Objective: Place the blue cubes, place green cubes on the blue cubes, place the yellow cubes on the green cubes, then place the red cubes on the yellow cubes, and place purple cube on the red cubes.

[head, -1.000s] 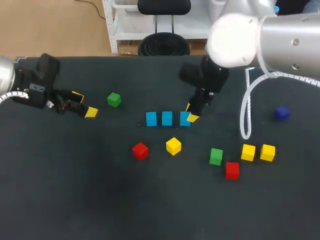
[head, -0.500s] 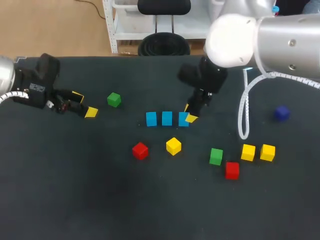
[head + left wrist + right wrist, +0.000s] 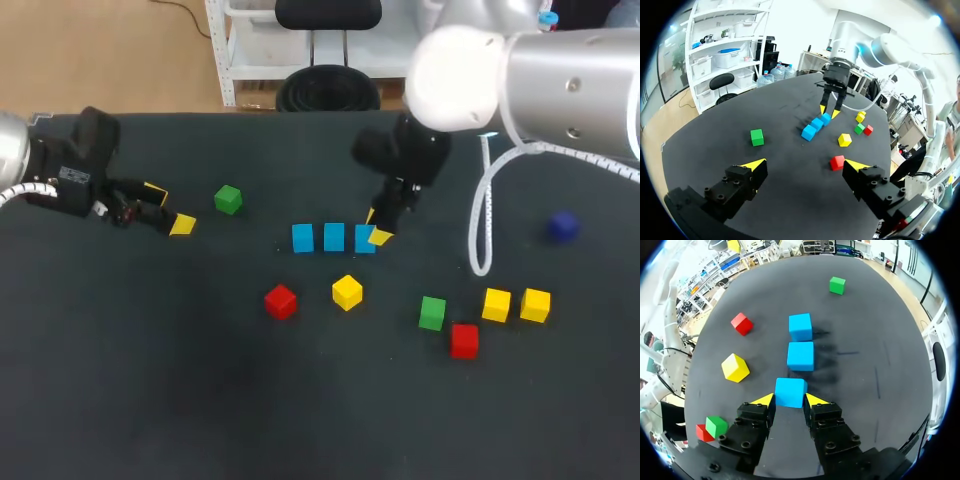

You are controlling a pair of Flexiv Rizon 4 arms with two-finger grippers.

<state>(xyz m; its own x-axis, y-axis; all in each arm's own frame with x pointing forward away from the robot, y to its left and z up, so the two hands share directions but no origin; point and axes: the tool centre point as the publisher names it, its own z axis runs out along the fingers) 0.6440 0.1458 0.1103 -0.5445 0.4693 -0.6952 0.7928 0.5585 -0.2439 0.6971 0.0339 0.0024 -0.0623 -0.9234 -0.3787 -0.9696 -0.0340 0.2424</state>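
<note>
Table: flat black top (image 3: 200,400), matte, cloth-like. All the cubes I can see sit directly on it.
Right arm: bulky white-and-silver links (image 3: 560,80) coming in from the right and reaching to the middle of the table.
Right gripper (image 3: 790,401): black blocky fingers with yellow wedge tips. The jaws are closed on the right-end blue cube (image 3: 790,392), one tip against each side face.
Blue row: the right-end blue cube, middle blue cube (image 3: 800,355) and left-end blue cube (image 3: 800,326) lie in a straight line with narrow gaps, not touching. Faces are smooth and plain, edges crisp.
Left arm: dark wrist (image 3: 60,165) raised near the table's left edge.
Left gripper (image 3: 806,166): jaws spread wide with nothing between them. The finger bodies are black and angular with visible screw heads.
Left green cube (image 3: 228,200): alone between the left gripper and the blue row.
Left red cube (image 3: 281,301): in front of the row, turned slightly.
Lone yellow cube (image 3: 347,292): near the left red cube but apart from it, also turned.
Right green cube (image 3: 432,312): just beside the right red cube (image 3: 464,340).
Inner yellow cube (image 3: 497,304): side by side with the outer yellow cube (image 3: 535,304), a small gap between them.
Purple cube (image 3: 563,227): dark, alone at the far right.
Cable (image 3: 480,230): white, ribbed, hanging from the right arm in a long loop.
</note>
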